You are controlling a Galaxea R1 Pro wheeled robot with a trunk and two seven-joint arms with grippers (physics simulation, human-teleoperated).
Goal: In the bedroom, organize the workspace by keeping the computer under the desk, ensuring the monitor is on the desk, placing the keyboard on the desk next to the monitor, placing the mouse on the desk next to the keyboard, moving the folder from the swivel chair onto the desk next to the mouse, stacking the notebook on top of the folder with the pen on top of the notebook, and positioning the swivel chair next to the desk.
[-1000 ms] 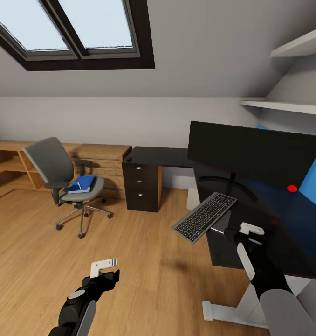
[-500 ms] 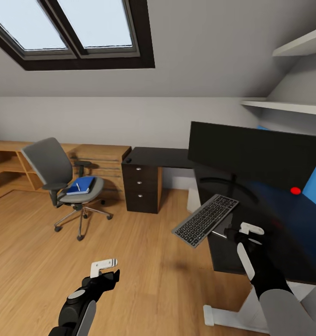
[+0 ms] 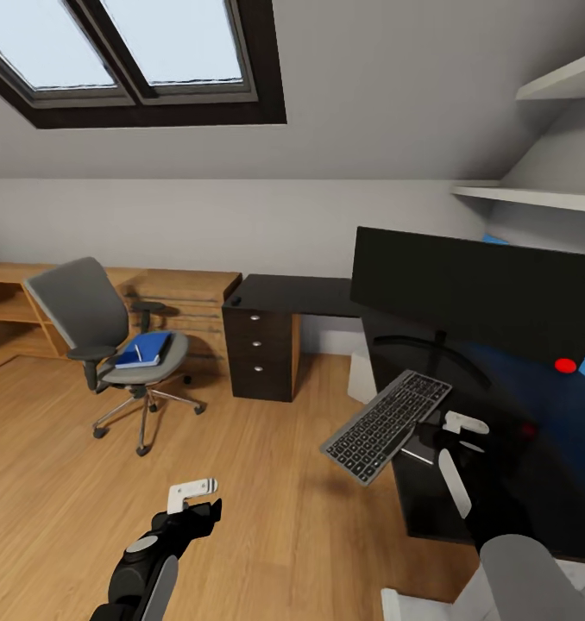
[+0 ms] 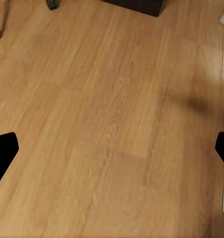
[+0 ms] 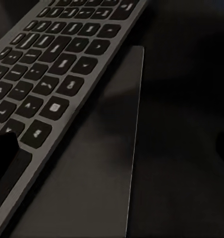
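The keyboard (image 3: 386, 424) lies tilted across the desk (image 3: 303, 294) edge, about half of it over the floor. My right gripper (image 3: 448, 429) hovers at its desk-side end with fingers (image 5: 4, 154) spread wide; I cannot tell if they touch it. A thin dark grey slab (image 5: 109, 163), seemingly the notebook, lies beside the keyboard (image 5: 52, 69). The monitor (image 3: 475, 291) stands on the desk. The blue folder (image 3: 144, 348) rests on the swivel chair (image 3: 84, 312), with the pen (image 3: 138, 352) as a faint white sliver on it. A small dark mouse (image 3: 235, 300) sits at the desk's far corner. My left gripper (image 3: 194, 498) hangs open over the floor. The computer is partly in view under the desk.
A dark drawer unit (image 3: 260, 355) stands under the desk's far wing. Low wooden shelving (image 3: 189, 297) runs along the back wall behind the chair. Wooden floor (image 4: 112, 124) spreads between the chair and me. Wall shelves (image 3: 534, 197) hang above the desk.
The whole view has shifted, so the camera moved toward the desk: the chair slid left in the picture and the keyboard looms larger. Both grippers keep their poses.
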